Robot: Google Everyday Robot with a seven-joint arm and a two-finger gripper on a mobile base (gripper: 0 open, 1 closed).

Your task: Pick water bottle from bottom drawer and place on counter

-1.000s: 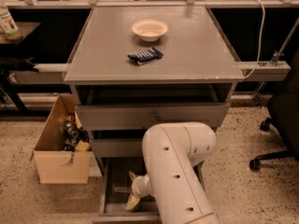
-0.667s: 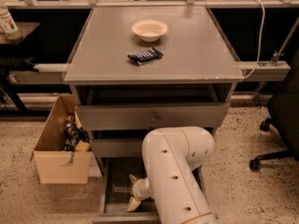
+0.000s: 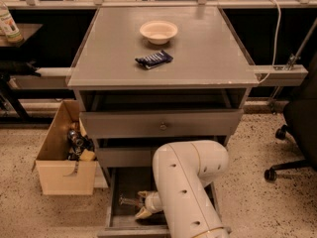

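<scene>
The gripper (image 3: 142, 204) is down inside the bottom drawer (image 3: 112, 202), which is pulled out at the foot of the grey cabinet. It sits low over the drawer's plain floor, towards the front. It is closing, though how far open it still is I cannot tell, and the bulky white arm (image 3: 188, 187) rises right beside it and hides the right half of the drawer. The water bottle (image 3: 126, 201) shows only as a thin, pale, clear shape on the drawer floor, touching or just off the gripper's left tip; whether it is actually held is not clear. Above it, the middle drawer (image 3: 124, 156) is partly covered by the arm's upper joint. The top drawer (image 3: 124, 124), with a round knob (image 3: 162, 126), stands slightly out from the frame, so both overhang the back of the open drawer. The counter surface (image 3: 208, 53) carries a cream bowl (image 3: 158, 31) near its far edge and a dark snack packet (image 3: 154, 59) just in front of the bowl, the two apart; the rest of it is bare grey. To the left of the cabinet, a cardboard box (image 3: 64, 177) stands on the speckled floor with dark odds and ends inside it. Farther left, a green-and-white labelled bottle (image 3: 9, 26) stands upright on a dark side table (image 3: 27, 32). At the right edge stands a black office chair (image 3: 297, 128), well apart from the drawers.
</scene>
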